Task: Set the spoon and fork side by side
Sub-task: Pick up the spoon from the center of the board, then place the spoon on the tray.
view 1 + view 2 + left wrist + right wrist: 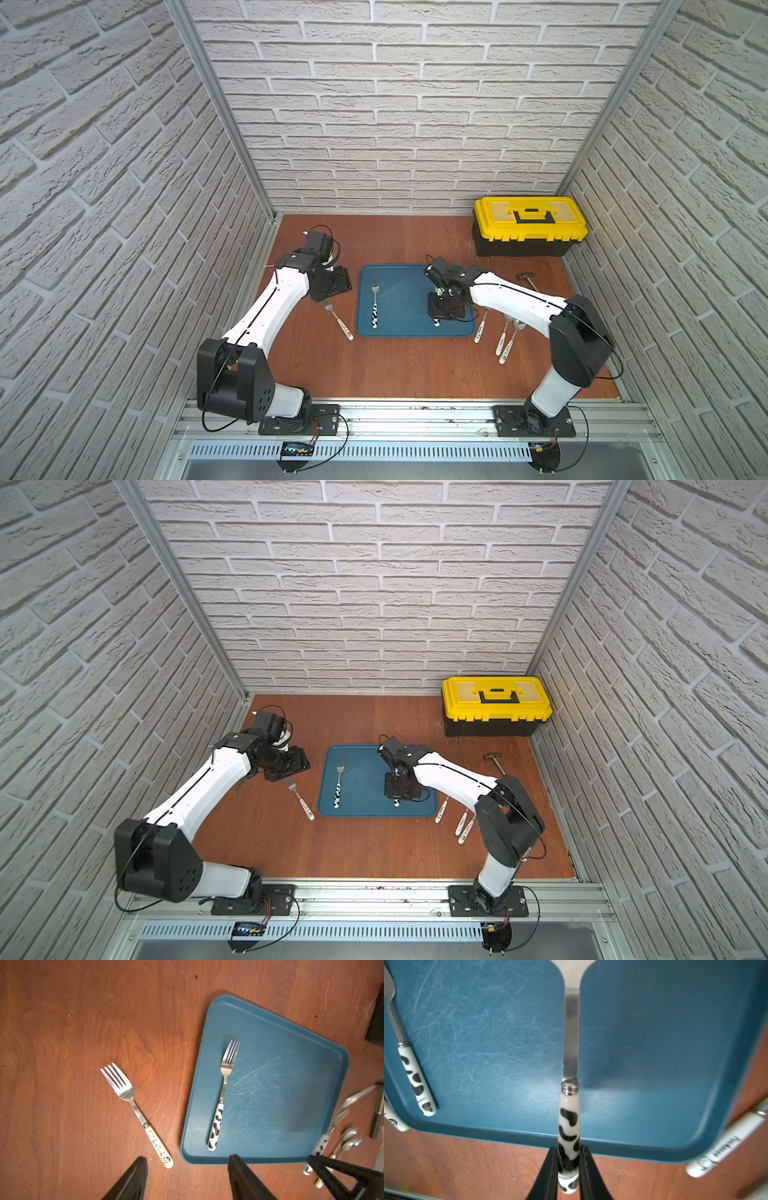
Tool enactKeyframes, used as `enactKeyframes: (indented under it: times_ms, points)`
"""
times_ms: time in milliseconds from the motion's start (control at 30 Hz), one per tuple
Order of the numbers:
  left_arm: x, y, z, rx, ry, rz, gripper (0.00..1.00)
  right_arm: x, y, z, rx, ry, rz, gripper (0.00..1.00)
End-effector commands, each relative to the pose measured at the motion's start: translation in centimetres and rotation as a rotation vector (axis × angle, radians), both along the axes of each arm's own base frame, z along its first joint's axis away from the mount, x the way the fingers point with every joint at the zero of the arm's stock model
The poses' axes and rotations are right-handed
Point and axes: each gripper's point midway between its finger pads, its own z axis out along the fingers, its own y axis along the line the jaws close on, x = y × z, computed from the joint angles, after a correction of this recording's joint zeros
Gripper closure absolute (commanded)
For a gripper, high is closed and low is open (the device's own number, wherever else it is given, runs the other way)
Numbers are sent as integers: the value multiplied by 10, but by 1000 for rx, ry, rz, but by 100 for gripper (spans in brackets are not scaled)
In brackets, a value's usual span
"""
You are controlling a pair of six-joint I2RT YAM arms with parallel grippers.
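– Steel shaft, glazed handle: how is that spoon [569, 1043] behaving for you?
– Stiffly and lightly, I am judging. My right pincer [569, 1148] is pinching it, with the pads [548, 1167] pressing on the cow-patterned handle close to its butt. The shaft is reaching out over the tray [654, 1147]. The bowl is running out of my wrist view, so I cannot tell whether it is touching the tray.
– Are you holding it in a good place?
– I am doubting it somewhat. The glaze is looking slick, and gripping so far back is leaving the long end free to swing or twist between the pads. Taking it nearer the shaft would be steadying it.
– And the fork [375, 305]?
– It is lying flat on the tray, tines pointing away from me. It is sitting well apart from the spoon, with bare tray between them. The spoon is pointing roughly the same way.
– Your other arm?
– My left pincer [188, 1159] is hanging spread and empty over the worktop [62, 1043], beside the tray.
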Motion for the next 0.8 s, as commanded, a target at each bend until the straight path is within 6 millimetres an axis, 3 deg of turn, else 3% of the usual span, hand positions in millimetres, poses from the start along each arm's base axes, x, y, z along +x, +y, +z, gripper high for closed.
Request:
enactKeyframes:
  times_ms: [0, 267, 333, 467, 767]
  points:
    - [-11, 5, 2, -8, 1, -15, 33, 12, 41, 8, 74, -33, 25, 85]
    - [-18, 7, 1, -26, -9, -9, 33, 25, 97, 10, 114, -28, 95, 85]
    - [-18, 8, 2, -30, -13, -8, 33, 24, 104, -7, 98, 7, 104, 85]
    - [-18, 7, 2, -35, -15, -13, 33, 25, 113, -16, 104, 29, 100, 85]
    - [-18, 6, 1, -43, -16, -15, 33, 23, 127, -22, 123, 41, 96, 85]
